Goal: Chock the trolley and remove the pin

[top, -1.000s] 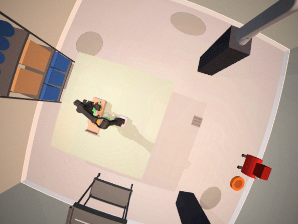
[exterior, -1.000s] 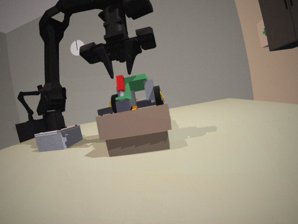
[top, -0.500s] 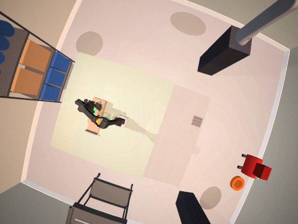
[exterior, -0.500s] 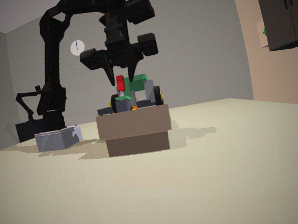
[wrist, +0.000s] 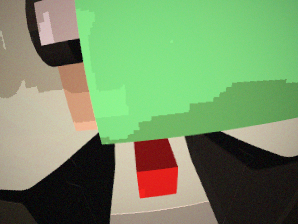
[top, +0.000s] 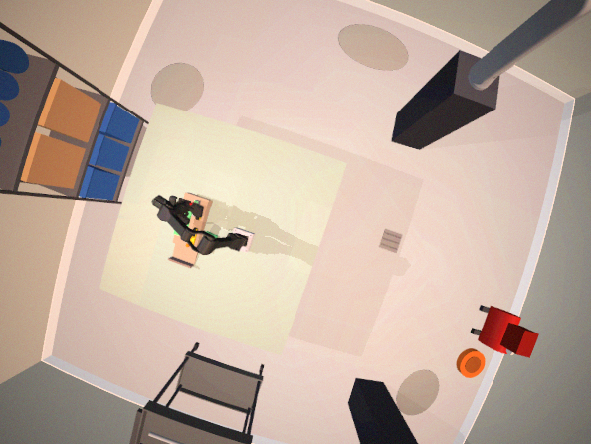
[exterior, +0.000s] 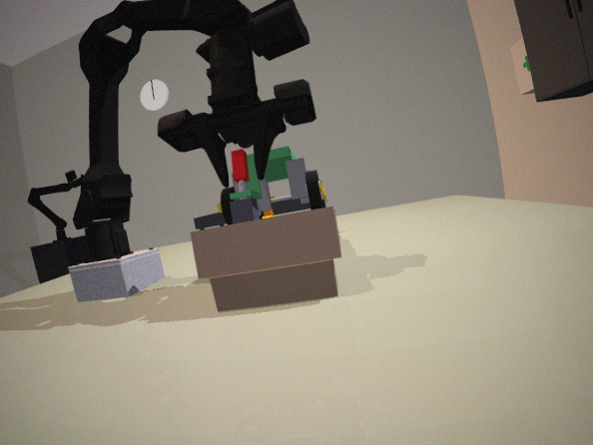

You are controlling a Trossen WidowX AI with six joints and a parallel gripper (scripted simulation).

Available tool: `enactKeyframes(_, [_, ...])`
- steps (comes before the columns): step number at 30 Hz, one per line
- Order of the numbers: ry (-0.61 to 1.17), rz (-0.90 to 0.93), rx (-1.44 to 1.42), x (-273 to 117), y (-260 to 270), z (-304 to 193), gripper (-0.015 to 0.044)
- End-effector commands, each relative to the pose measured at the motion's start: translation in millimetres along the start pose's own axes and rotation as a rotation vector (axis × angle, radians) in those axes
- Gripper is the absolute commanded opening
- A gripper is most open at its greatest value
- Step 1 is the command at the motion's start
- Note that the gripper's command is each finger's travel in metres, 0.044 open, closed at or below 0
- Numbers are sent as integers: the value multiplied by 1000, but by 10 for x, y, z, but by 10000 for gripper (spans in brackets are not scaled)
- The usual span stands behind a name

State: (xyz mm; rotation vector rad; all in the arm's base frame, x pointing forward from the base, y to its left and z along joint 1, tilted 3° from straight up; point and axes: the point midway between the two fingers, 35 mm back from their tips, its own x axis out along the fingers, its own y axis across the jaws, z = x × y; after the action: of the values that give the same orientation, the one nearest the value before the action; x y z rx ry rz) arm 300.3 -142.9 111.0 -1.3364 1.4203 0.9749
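Note:
The trolley's green body stands on the ramp. The stop pin's red head stands upright at the uphill end, close against the green body. My gripper is open and points down. Its fingers stand on either side of the red head, with visible gaps. The pin's lower part is partly hidden. A yellow patch on the ramp may be the chock; its contact with a wheel cannot be made out. A green-edged shape beside the ramp may be the tray.
The arm's grey base block stands beside the ramp. The arm reaches over the ramp in the top view. A black wheel is close to the left finger side in the wrist view. Shelving stands farther off.

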Motion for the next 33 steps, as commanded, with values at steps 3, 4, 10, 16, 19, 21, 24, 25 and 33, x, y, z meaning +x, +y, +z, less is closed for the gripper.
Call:
enactKeyframes(3, [0,0,0,-3,-1,-1,85])
enactKeyframes(4, [0,0,0,-3,-1,-1,78])
enactKeyframes(10, [0,0,0,-3,-1,-1,38])
enactKeyframes(16, [0,1,-2,-20,3,-4,0])
enactKeyframes(19, [-1,3,-4,-43,6,-9,0])
enactKeyframes(21, [-1,4,-6,-62,10,-12,0])
enactKeyframes(24, [-1,4,-6,-84,21,-14,0])
enactKeyframes(25, [-1,4,-6,-91,23,-14,0])
enactKeyframes(33, [-1,4,-6,-144,27,-17,0])
